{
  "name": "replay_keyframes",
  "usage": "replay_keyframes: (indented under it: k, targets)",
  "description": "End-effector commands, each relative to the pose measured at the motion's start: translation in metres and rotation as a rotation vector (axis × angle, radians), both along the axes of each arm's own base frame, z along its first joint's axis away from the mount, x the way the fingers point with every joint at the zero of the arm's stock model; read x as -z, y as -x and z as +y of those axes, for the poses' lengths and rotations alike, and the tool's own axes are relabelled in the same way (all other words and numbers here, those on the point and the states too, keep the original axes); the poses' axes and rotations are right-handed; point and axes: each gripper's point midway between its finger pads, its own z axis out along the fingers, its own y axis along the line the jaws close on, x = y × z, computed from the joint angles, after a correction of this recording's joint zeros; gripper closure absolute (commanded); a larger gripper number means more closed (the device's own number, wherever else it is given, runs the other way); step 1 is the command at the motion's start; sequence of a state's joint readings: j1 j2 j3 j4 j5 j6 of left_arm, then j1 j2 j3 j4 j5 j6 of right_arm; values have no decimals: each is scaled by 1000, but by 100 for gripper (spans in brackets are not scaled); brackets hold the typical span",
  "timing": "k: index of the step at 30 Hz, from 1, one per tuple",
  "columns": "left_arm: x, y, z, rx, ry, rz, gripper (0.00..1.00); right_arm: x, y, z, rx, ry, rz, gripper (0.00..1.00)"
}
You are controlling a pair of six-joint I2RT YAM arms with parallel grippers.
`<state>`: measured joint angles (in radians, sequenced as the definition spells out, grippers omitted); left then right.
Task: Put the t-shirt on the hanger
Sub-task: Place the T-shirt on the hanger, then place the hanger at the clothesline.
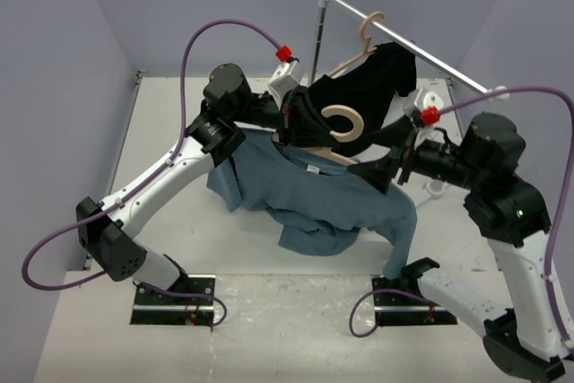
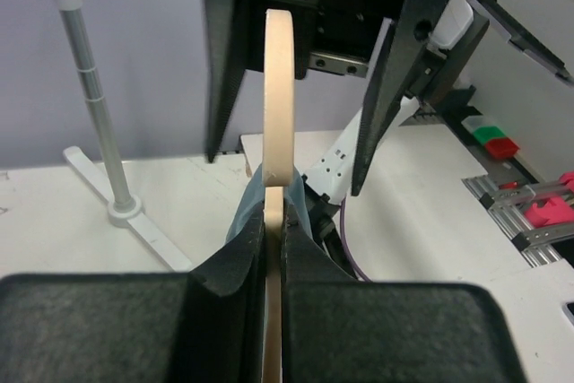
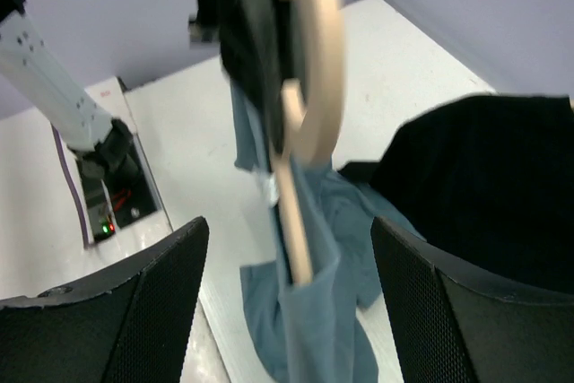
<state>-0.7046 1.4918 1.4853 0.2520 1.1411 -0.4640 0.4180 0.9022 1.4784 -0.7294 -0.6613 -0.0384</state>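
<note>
- Top external view: the left end effector (image 1: 289, 127) holds the hanger (image 1: 345, 123) above the middle of the desk (image 1: 166, 100). The t-shirt (image 1: 309, 199) is draped from it, its lower part reaching the desk. The right end effector (image 1: 381, 168) sits just to the right of the hanger, so I judge it the arm best placed for the next pull. The black garment (image 1: 386, 69) hangs behind on the rack (image 1: 430, 51).
- Left wrist view: the fingers are clamped on the hanger, which is seen edge-on with its length running away from the camera. A fold of blue cloth wraps it just past the fingertips. This view also shows the right arm's two fingers spread on either side of the hook.
- Right wrist view: the fingers stand wide apart and grip nothing. The hook lies ahead and above, and the shirt trails down below it, a drop the top view flattens.
</note>
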Motion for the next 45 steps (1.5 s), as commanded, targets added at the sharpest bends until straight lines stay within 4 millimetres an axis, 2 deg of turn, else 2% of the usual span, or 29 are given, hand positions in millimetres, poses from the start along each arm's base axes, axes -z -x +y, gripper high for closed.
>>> replay_keyframes:
  k: [1,5,11,13,15,16,17,18,19,20,21,22,24,25,26,27,28,29,30,31,32,34,36,38,40,41,44,45]
  targets:
    - [-54,29,24,52,100,-110,100,14,27,-19,6,65,-49,27]
    - [-65,40,28,108,130,-116,100,35,22,-11,-54,137,49,38]
    - [-65,48,28,165,127,-107,100,33,21,-4,-87,145,47,41]
    - [-66,48,28,164,128,-107,100,31,33,3,-173,139,54,50]
    - [-69,46,27,153,131,-102,100,33,42,8,-233,136,69,73]
    - [-71,45,27,148,130,-97,100,34,44,9,-241,138,69,92]
    - [-74,42,26,131,134,-96,100,35,43,8,-231,138,70,100]
    - [-79,36,24,98,137,-93,96,33,42,6,-210,132,64,100]
    - [-84,27,22,44,135,-86,82,27,41,3,-175,115,41,100]
    - [-89,20,22,-5,132,-76,61,26,39,0,-138,102,37,100]
    - [-94,11,22,-69,131,-67,29,18,39,-4,-96,77,16,100]
    - [-108,3,27,-147,146,-70,5,14,40,-9,-44,42,40,100]
    - [-125,-46,48,-480,176,-17,0,-3,45,-26,86,-47,45,100]
    - [-126,-46,57,-527,165,2,0,-8,50,-32,116,-68,39,100]
    - [-134,-60,82,-694,177,33,0,-13,61,-43,156,-84,46,100]
    - [-142,-82,127,-964,206,73,0,-17,75,-56,200,-100,62,100]
    - [-146,-92,172,-1206,243,89,0,-19,80,-64,231,-110,75,100]
    - [-146,-93,173,-1209,243,90,0,-20,84,-71,263,-114,83,100]
    - [-147,-92,229,-1467,301,103,0,-16,94,-85,321,-106,124,100]
    - [-146,-94,249,-1566,322,115,0,-25,97,-94,362,-126,110,100]
    - [-144,-90,260,-1604,330,111,0,-28,100,-102,397,-130,110,100]
    - [-140,-70,281,-1647,321,79,0,-33,116,-127,486,-139,119,100]
    - [-127,-66,287,-1670,274,76,0,-40,122,-148,572,-186,107,100]
    - [-109,-64,289,-1681,228,76,0,-38,127,-165,658,-212,138,100]
    - [-91,-62,290,-1680,171,78,0,-20,120,-171,720,-182,196,100]
    - [-75,-64,287,-1675,126,81,0,-6,115,-170,751,-147,254,100]
    - [-43,-66,281,-1656,32,90,0,35,88,-164,842,-45,391,100]
    - [-35,-66,280,-1652,15,90,0,41,79,-161,863,-44,409,100]
